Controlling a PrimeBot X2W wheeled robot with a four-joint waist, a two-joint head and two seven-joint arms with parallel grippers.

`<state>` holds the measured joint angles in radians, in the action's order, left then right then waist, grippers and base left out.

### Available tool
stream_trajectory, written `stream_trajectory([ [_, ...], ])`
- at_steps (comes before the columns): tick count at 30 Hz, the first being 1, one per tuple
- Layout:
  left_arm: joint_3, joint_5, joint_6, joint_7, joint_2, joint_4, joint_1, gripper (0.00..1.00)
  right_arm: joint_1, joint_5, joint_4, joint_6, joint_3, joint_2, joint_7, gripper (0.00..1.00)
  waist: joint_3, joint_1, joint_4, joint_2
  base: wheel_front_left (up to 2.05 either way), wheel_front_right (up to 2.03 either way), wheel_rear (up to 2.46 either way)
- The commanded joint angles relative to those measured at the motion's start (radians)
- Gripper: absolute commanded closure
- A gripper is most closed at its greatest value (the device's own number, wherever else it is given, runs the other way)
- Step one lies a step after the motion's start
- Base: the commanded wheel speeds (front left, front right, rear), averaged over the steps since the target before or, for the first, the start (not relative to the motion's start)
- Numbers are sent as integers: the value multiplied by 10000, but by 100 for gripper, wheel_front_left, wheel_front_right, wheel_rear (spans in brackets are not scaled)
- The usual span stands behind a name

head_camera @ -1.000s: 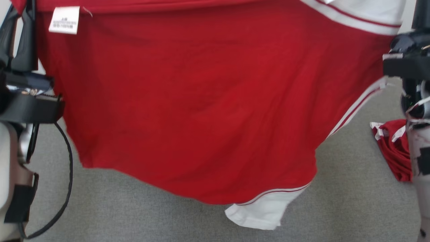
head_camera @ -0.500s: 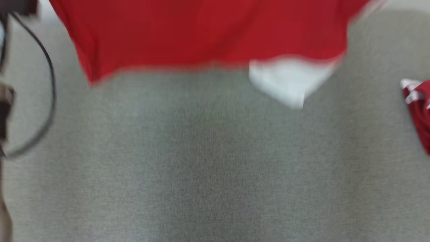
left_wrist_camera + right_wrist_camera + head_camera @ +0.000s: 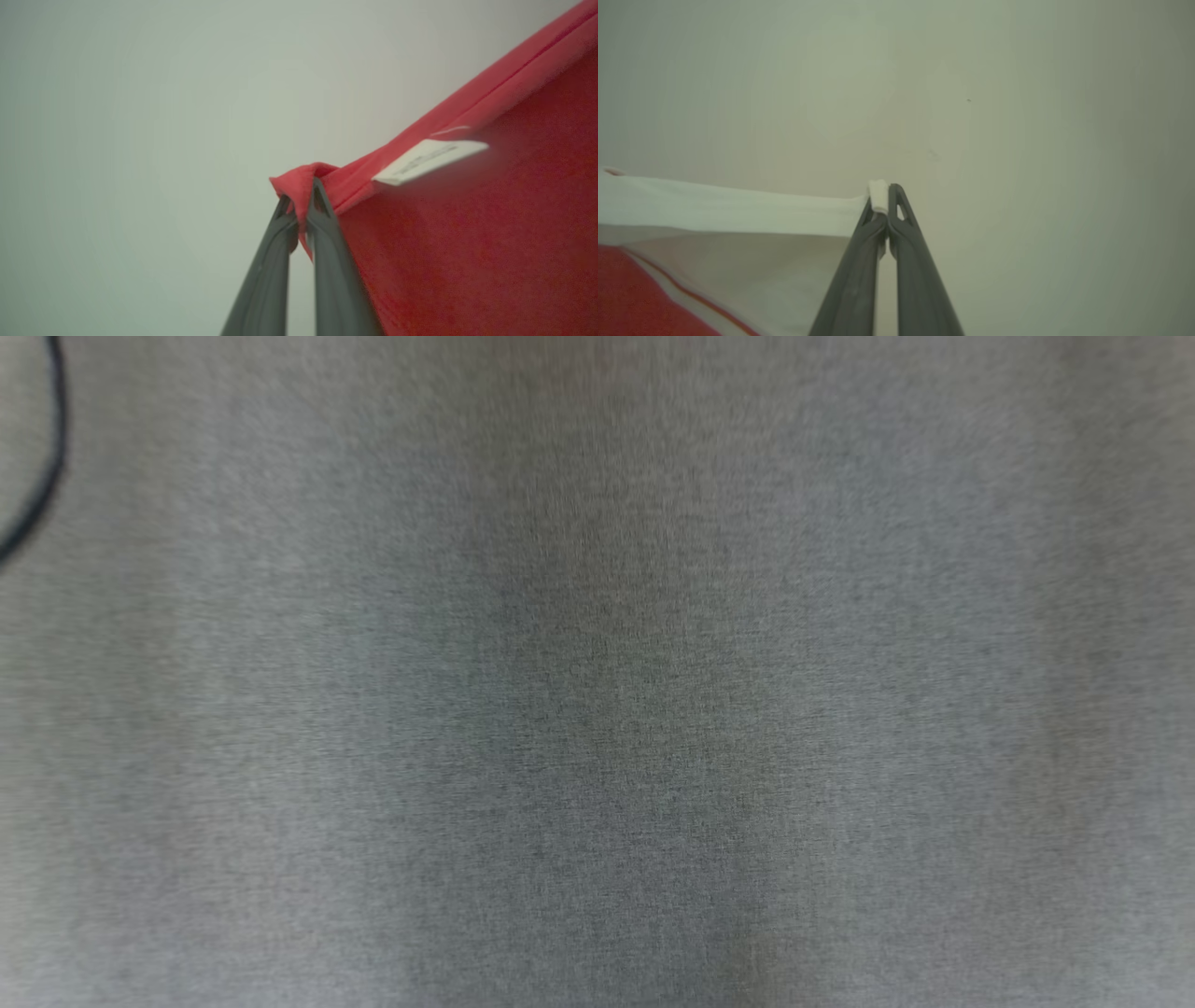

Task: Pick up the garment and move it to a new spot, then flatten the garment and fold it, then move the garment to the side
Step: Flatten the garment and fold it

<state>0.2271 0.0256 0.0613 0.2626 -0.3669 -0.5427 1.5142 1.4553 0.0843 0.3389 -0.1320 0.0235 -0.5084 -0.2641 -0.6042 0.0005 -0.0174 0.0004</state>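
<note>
Grey woven surface (image 3: 597, 709) below. The red cotton garment with white trim (image 3: 467, 252) hangs up in the air, left gripper (image 3: 301, 198) clamped on a red corner, right gripper (image 3: 883, 195) pinching the white edge. Looks mid-carry to me; flattening, folding and the side-move all remain.

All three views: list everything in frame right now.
garment: one, red with a white panel and a thin red stripe, held up by both grippers; red corner in the left wrist view, white edge in the right wrist view
label: one, white, on the garment below its red hem, near the left gripper
surface: one, grey, across the head view, blurred
cable: one, black, upper left of the head view
left gripper: one, dark grey fingers, shut on the garment's red corner
right gripper: one, dark grey fingers, shut on the garment's white edge
</note>
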Motion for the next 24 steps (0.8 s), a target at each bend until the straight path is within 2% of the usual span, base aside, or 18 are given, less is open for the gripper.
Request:
stream_trajectory([
  [1,-100,-160,-129,20,42,52,-357,100,-278,124,-127,25,9,-14,7,100,-853,-5,-45,-4,0,0,0],
  [6,-406,-715,-584,26,457,825,-2349,100,-2396,774,-980,25,47,323,6,100,-1001,-5,-28,-4,0,0,0],
  [11,-964,-1426,-667,28,1114,1492,-4948,100,-4996,1495,-1701,25,-519,843,6,100,-527,-5,-14,-4,0,0,0],
  [18,-1634,-1766,-399,23,1927,1135,-7842,100,-8377,1883,-2009,25,-862,1762,6,100,505,-5,-142,-4,0,0,0],
  [20,-1850,-1733,-365,17,2156,1039,-8423,100,-9171,1738,-1996,25,-604,1836,6,100,827,-5,-183,-4,0,0,0],
  [24,-2296,-1652,-201,17,2421,776,-9552,100,-10494,1828,-1772,25,-780,2195,6,100,1537,-5,-331,-4,0,0,0],
])
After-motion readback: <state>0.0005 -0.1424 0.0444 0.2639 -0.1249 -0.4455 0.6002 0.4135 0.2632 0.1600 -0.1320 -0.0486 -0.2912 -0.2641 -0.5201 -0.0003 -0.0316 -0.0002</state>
